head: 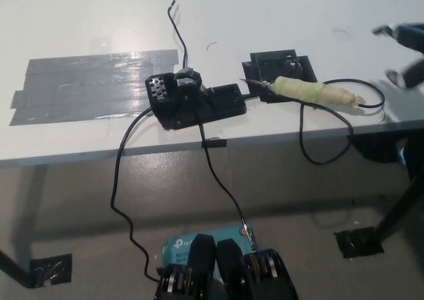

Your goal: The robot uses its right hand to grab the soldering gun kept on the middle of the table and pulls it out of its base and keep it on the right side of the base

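Observation:
The soldering gun (311, 92), with a pale yellow-green handle, lies flat on the white table (278, 15). It is just right of the black base (192, 100), and its metal tip (246, 81) points left toward the base. Its black cable (324, 154) loops over the table's front edge. My black right hand (405, 48) is at the far right edge of the head view, blurred, apart from the gun and holding nothing, fingers spread. My left hand is out of view.
A black taped patch (279, 67) lies under the gun's front end. A broad strip of grey tape (86, 85) covers the table's left part. Black wires (119, 181) hang from the base over the front edge (99, 155) toward the floor.

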You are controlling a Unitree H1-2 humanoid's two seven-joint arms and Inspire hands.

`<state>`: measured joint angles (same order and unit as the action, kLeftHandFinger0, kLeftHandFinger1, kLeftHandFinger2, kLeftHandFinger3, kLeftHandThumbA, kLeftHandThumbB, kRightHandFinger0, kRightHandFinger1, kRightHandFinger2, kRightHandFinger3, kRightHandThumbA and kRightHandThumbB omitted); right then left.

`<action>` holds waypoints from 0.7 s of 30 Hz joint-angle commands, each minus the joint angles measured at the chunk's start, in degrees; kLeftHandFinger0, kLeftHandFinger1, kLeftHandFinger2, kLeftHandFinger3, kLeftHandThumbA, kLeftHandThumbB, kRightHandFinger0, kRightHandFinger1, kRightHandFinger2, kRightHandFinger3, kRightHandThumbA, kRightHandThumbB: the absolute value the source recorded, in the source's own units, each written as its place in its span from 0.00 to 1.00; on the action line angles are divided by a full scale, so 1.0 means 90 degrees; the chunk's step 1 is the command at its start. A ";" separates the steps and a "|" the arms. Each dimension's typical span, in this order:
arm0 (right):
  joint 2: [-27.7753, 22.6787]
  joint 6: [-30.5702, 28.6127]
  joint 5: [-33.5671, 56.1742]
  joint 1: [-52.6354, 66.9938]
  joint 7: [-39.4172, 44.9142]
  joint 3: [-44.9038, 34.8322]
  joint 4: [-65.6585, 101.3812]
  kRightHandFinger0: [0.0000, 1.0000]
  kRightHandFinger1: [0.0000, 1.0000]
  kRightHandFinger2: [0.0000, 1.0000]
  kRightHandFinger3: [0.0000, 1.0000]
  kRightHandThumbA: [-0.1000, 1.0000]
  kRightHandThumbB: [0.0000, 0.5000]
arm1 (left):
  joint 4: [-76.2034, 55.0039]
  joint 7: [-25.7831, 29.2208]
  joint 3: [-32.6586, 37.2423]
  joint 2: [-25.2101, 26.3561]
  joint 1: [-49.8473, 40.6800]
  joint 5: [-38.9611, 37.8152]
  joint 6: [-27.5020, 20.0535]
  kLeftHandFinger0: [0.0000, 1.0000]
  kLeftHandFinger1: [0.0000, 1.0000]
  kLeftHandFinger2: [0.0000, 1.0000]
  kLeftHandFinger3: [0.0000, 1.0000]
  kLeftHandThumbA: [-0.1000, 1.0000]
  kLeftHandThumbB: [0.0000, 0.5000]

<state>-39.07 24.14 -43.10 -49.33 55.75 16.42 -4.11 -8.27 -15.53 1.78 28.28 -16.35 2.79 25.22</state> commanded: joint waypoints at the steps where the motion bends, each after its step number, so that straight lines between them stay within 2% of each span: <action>1: -0.0439 0.0310 0.1336 0.0556 0.0678 -0.1101 0.0880 1.00 1.00 1.00 1.00 0.53 1.00 | -0.0022 -0.0098 -0.0082 0.0151 -0.0063 -0.0038 -0.0090 0.40 0.50 0.63 0.81 0.62 0.48; 3: -0.0429 0.0310 0.1661 0.1204 0.0612 -0.1910 0.1551 1.00 1.00 1.00 1.00 0.58 0.99 | -0.0007 -0.0097 -0.0095 0.0182 -0.0078 -0.0023 -0.0098 0.45 0.52 0.64 0.82 0.63 0.45; 4: -0.0274 0.0310 0.1822 0.1568 0.0403 -0.2411 0.1938 1.00 1.00 1.00 1.00 0.53 0.95 | -0.0006 -0.0088 -0.0075 0.0176 -0.0070 0.0004 -0.0089 0.46 0.52 0.65 0.83 0.64 0.44; 5: 0.0100 0.0310 0.1925 0.1988 0.0296 -0.3051 0.2334 1.00 1.00 1.00 1.00 0.45 0.73 | 0.0016 -0.0099 -0.0046 0.0176 -0.0056 0.0019 -0.0100 0.47 0.53 0.65 0.84 0.65 0.43; 6: 0.0756 0.0310 0.2132 0.2716 0.0027 -0.3927 0.2981 1.00 1.00 1.00 1.00 0.38 0.62 | 0.0058 -0.0112 -0.0048 0.0180 -0.0050 0.0004 -0.0137 0.46 0.53 0.64 0.83 0.64 0.44; 7: 0.0841 0.0310 0.2182 0.2841 -0.0038 -0.4035 0.3094 1.00 1.00 1.00 1.00 0.37 0.60 | 0.0072 -0.0108 -0.0049 0.0168 -0.0044 -0.0003 -0.0144 0.45 0.52 0.64 0.82 0.64 0.44; 8: 0.1274 0.0310 0.2492 0.3364 -0.0393 -0.4418 0.3460 1.00 1.00 1.00 1.00 0.38 0.57 | 0.0096 -0.0101 -0.0049 0.0133 -0.0017 -0.0019 -0.0140 0.46 0.53 0.64 0.82 0.63 0.45; 9: 0.1513 0.0310 0.2501 0.3570 -0.0340 -0.4644 0.3609 1.00 1.00 1.00 1.00 0.40 0.57 | 0.0103 -0.0094 -0.0056 0.0125 -0.0017 -0.0028 -0.0160 0.46 0.53 0.63 0.82 0.63 0.45; 10: 0.1981 0.0310 0.2405 0.3918 -0.0532 -0.4885 0.3818 1.00 1.00 1.00 1.00 0.42 0.53 | 0.0070 -0.0087 -0.0089 0.0105 -0.0030 -0.0063 -0.0136 0.43 0.52 0.63 0.81 0.62 0.45; 11: 0.2236 0.0310 0.2547 0.4146 -0.0660 -0.4973 0.3910 1.00 1.00 1.00 1.00 0.48 0.42 | 0.0028 -0.0079 -0.0091 0.0102 -0.0030 -0.0055 -0.0121 0.45 0.54 0.63 0.82 0.62 0.44; 12: 0.2455 0.0310 0.2725 0.4508 -0.0961 -0.4921 0.3990 1.00 1.00 1.00 1.00 0.58 0.39 | 0.0035 -0.0057 -0.0097 0.0084 -0.0027 -0.0048 -0.0179 0.47 0.56 0.65 0.83 0.62 0.43; 13: 0.2618 0.0310 0.2825 0.4748 -0.1159 -0.4874 0.3990 1.00 1.00 1.00 1.00 0.68 0.41 | 0.0061 -0.0051 -0.0099 0.0076 -0.0031 -0.0048 -0.0242 0.49 0.57 0.67 0.86 0.63 0.45; 14: 0.2908 0.0063 0.2908 0.5250 -0.1469 -0.4710 0.3852 1.00 1.00 1.00 1.00 0.58 0.30 | 0.0050 -0.0037 -0.0111 0.0063 -0.0061 -0.0052 -0.0270 0.44 0.54 0.67 0.88 0.66 0.46; 15: 0.3134 -0.0097 0.2988 0.5441 -0.1532 -0.4727 0.3707 1.00 1.00 1.00 1.00 0.69 0.25 | 0.0051 -0.0033 -0.0125 0.0049 -0.0066 -0.0069 -0.0289 0.41 0.53 0.67 0.87 0.65 0.45; 16: 0.3421 -0.0515 0.3047 0.5676 -0.1762 -0.4692 0.3386 1.00 1.00 1.00 1.00 0.70 0.22 | 0.0048 -0.0016 -0.0143 0.0037 -0.0062 -0.0075 -0.0295 0.38 0.51 0.67 0.87 0.64 0.44; 17: 0.3599 -0.0771 0.3107 0.5780 -0.1901 -0.4678 0.3196 1.00 1.00 1.00 1.00 0.68 0.20 | 0.0059 -0.0003 -0.0150 0.0024 -0.0047 -0.0071 -0.0312 0.37 0.49 0.66 0.86 0.64 0.45; 19: 0.3928 -0.1407 0.2985 0.5907 -0.2369 -0.4570 0.2659 1.00 1.00 1.00 1.00 0.66 0.24 | 0.0054 0.0048 -0.0210 -0.0061 -0.0009 -0.0121 -0.0273 0.36 0.48 0.64 0.85 0.63 0.46; 21: 0.4090 -0.1842 0.2848 0.5911 -0.2725 -0.4473 0.2245 1.00 1.00 1.00 1.00 0.66 0.25 | 0.0022 0.0074 -0.0252 -0.0077 -0.0008 -0.0124 -0.0238 0.42 0.52 0.64 0.85 0.62 0.45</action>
<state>-6.54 22.04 -25.02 2.61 47.80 -21.86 20.19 -7.00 -15.57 1.67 27.59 -16.31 2.77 25.01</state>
